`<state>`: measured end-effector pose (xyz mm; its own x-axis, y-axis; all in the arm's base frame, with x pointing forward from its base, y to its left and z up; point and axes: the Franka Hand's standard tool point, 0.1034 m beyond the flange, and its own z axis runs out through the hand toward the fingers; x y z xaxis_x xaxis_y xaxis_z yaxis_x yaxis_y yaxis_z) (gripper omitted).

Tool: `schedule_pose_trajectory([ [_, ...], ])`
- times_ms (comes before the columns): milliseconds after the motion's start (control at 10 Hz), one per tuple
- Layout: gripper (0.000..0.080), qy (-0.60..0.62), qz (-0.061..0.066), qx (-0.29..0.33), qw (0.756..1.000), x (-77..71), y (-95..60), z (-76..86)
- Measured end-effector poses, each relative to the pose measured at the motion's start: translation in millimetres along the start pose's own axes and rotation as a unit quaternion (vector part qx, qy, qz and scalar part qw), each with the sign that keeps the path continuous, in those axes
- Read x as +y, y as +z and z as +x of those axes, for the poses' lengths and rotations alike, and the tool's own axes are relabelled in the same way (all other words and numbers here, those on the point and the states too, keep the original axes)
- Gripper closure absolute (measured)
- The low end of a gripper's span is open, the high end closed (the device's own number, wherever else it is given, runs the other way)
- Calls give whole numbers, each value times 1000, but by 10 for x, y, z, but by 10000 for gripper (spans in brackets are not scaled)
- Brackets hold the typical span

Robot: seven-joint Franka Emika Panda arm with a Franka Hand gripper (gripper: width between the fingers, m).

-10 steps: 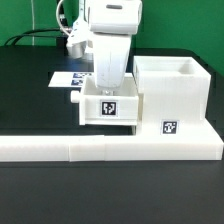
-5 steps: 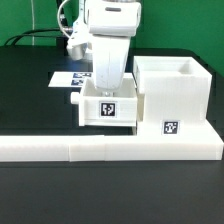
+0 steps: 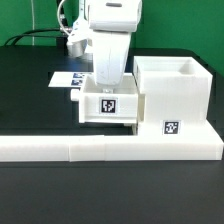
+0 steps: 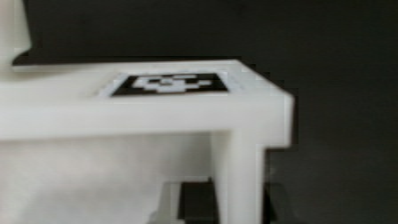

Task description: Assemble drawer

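Note:
The large white drawer housing (image 3: 175, 93), open at the top with a tag on its front, stands at the exterior view's right. A smaller white tray (image 3: 108, 108) with a tag on its front sits right against the housing's left side. My gripper (image 3: 104, 84) comes straight down onto the tray's top edge. In the wrist view the dark fingers (image 4: 196, 200) stand on either side of a thin tray wall (image 4: 238, 170), closed against it. A tag (image 4: 173, 84) lies on the tray's flat face. The second tray is not in view.
The long low white border bar (image 3: 110, 150) runs along the front, just before the tray and housing. The marker board (image 3: 68, 78) lies flat behind the tray at the exterior view's left. Cables hang behind the arm.
The arm and the tray have shifted only very slightly. The housing has shifted slightly right; the border bar has not moved.

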<state>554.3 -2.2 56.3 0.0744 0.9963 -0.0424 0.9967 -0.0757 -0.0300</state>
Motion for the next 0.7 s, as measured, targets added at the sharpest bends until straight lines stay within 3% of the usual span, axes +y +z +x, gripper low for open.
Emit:
schedule_pose_trajectory([
  [400, 761, -6, -5, 1, 1000, 7, -89, 63],
  [700, 761, -4, -3, 1, 1000, -14, -63, 70],
])
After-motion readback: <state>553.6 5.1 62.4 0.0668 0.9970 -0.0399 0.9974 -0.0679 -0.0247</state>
